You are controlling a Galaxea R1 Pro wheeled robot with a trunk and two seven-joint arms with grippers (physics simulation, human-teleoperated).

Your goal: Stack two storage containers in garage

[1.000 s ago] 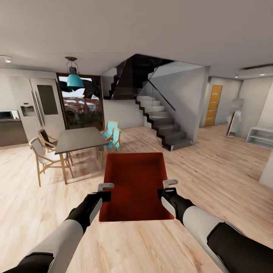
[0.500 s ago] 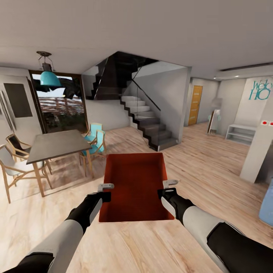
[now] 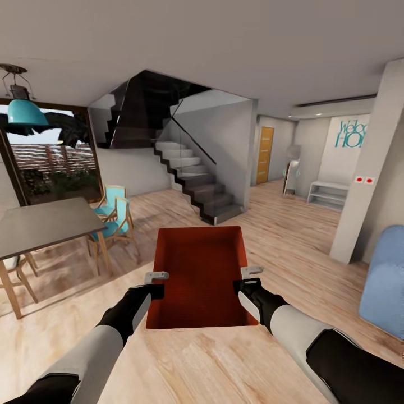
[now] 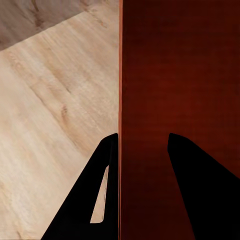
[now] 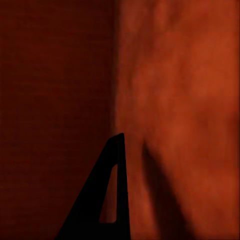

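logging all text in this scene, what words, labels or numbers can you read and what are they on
"Welc" over "HO": teal wall lettering on the far wall in the head view, cut off by the pillar, so the rest is hidden.
Two small red marks on the pillar: too small to read.
The container, held by the left gripper and the right gripper: no text on it.
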